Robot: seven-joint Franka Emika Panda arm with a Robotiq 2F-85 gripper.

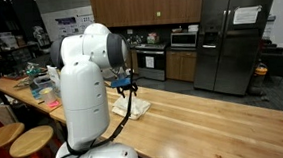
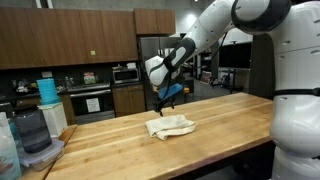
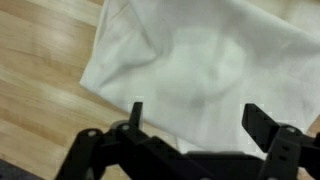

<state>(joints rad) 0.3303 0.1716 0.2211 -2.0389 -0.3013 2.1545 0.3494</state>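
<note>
A crumpled off-white cloth (image 2: 170,126) lies on the long wooden table (image 2: 225,130); it also shows behind the arm as the cloth (image 1: 130,106). My gripper (image 2: 166,101) hangs just above the cloth, pointing down, and in an exterior view the gripper (image 1: 128,88) sits right of the white arm body. In the wrist view the cloth (image 3: 190,60) fills most of the picture, and the gripper (image 3: 195,115) stands open with its two dark fingers (image 3: 262,122) wide apart over the fabric. Nothing is between them.
A clear container and a blue stack (image 2: 47,90) stand at the table's end, with clutter (image 1: 36,78) along that side. Round wooden stools (image 1: 31,143) sit beside the table. A stove, microwave and steel fridge (image 1: 231,41) line the back wall.
</note>
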